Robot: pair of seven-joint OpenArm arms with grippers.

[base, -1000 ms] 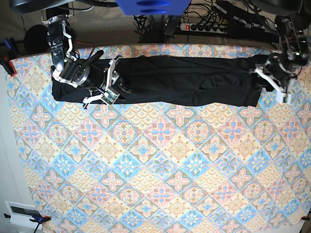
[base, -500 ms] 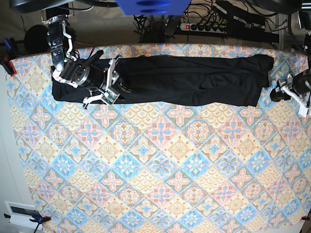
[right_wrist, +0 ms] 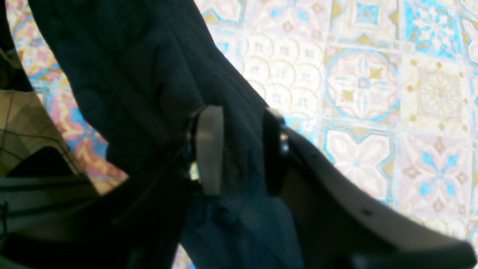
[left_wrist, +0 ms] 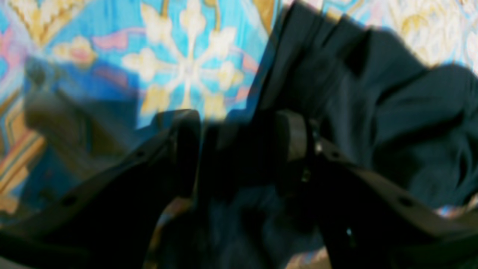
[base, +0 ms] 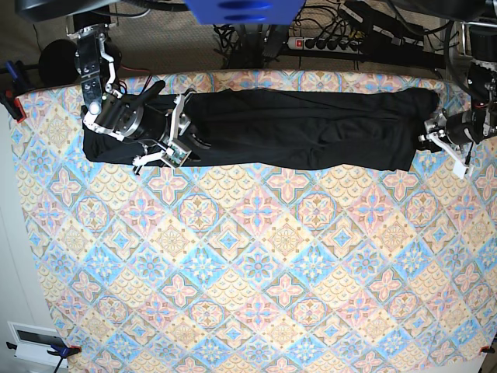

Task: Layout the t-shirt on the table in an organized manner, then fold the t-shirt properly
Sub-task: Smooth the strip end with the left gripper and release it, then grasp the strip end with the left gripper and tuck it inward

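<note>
The t-shirt (base: 287, 128) is laid out as a long black band along the far edge of the table (base: 256, 272), stretched from one side nearly to the other. The right gripper (base: 172, 134) is held well above the shirt's end on the base view's left, its arm angled down from the far corner; in the right wrist view its fingers (right_wrist: 210, 149) are seen parted above the black cloth, holding nothing. The left gripper (base: 446, 144) is held at the shirt's opposite end, close to the table's side edge; its jaws are spread apart, with cloth lying between them and not pinched. The whole near part of the table is uncovered.
</note>
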